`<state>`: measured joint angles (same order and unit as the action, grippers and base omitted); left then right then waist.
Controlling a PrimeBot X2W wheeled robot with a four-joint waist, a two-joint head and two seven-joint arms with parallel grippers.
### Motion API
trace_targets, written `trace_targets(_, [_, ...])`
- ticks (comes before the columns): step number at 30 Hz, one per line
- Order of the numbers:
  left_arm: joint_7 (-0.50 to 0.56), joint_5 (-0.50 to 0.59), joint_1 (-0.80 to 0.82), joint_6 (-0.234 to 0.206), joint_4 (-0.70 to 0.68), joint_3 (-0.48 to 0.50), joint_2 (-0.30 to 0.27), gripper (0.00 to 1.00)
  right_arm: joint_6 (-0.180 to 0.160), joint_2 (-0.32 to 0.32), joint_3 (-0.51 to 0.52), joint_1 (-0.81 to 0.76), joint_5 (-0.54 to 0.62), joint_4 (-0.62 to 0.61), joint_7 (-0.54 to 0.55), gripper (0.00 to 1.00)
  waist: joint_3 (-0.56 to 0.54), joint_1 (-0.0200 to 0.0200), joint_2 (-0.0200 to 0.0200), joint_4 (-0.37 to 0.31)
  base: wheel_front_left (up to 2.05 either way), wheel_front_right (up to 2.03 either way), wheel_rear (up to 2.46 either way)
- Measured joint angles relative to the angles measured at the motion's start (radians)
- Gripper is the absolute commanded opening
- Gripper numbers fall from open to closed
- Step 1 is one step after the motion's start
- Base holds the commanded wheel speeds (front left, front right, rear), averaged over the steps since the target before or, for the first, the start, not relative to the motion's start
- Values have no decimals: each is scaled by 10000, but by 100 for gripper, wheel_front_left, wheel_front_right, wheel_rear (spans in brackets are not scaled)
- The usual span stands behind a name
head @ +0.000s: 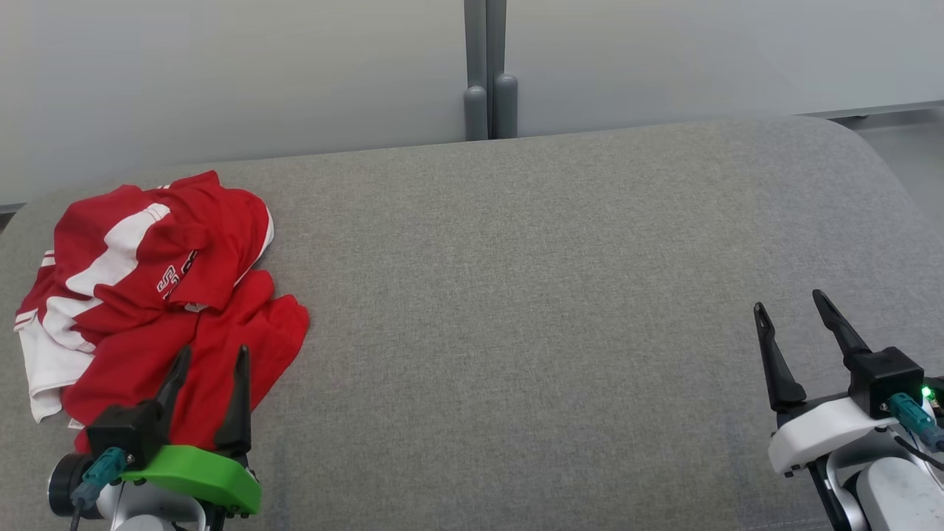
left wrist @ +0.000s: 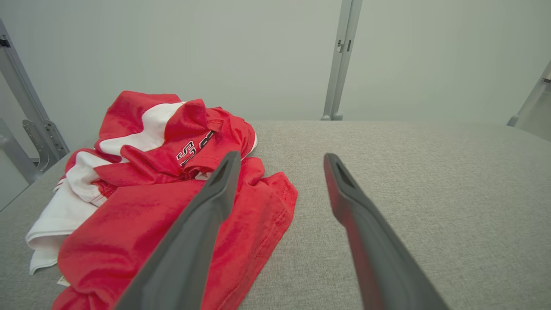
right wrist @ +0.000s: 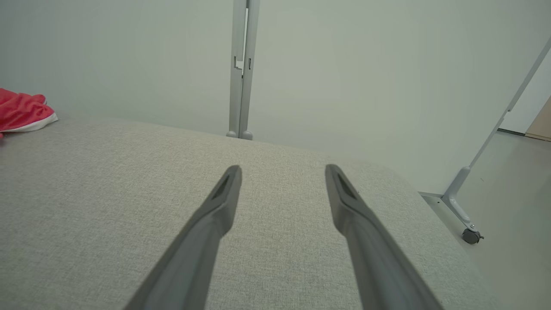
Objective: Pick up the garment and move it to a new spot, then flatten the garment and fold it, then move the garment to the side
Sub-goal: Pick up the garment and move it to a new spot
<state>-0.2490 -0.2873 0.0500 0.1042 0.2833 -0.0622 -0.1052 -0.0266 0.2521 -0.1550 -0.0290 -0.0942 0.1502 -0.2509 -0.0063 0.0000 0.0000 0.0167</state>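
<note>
**Hands.** Your left hand (head: 213, 352), at the lower left of the head view, has its two dark fingers spread apart and grips nothing. The tips sit over the near red fold of the garment (head: 147, 295); you cannot tell whether they touch the cloth. In the left wrist view one finger overlaps the red cloth and the other stands over grey fabric. Your right hand (head: 788, 302), at the lower right, also has its fingers apart. It is over the counter (head: 516, 295) and well apart from the garment.

**Garment.** It is a crumpled red piece with white panels, lying at the left end of the counter in the left third of the head view. Its left side lies near the counter's left edge.

**Edges and room.** From the garment's right hem, open grey surface runs across the centre of the frame to the right end. The far edge runs under the pale wall panels (head: 221, 74), with a grey post (head: 487, 74) at top centre. The right end rounds off at the upper right, with floor (right wrist: 508, 193) beyond it. A caster (right wrist: 471, 235) shows at the lower right of the right wrist view.

**Hidden or unclear.**
- The garment's near hem is covered by the left hand's green mount (head: 195, 476).
- The lettering is creased and cannot be read in full.
- The right wrist view shows just one red corner, at the left edge of the frame.
</note>
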Motion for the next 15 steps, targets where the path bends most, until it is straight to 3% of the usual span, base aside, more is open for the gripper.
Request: trace_targets(15, [0,8,122,96,67,96,115,100,301,-81,-236,-6,46,-82,-8,100,126,0,0,886,0,0,0])
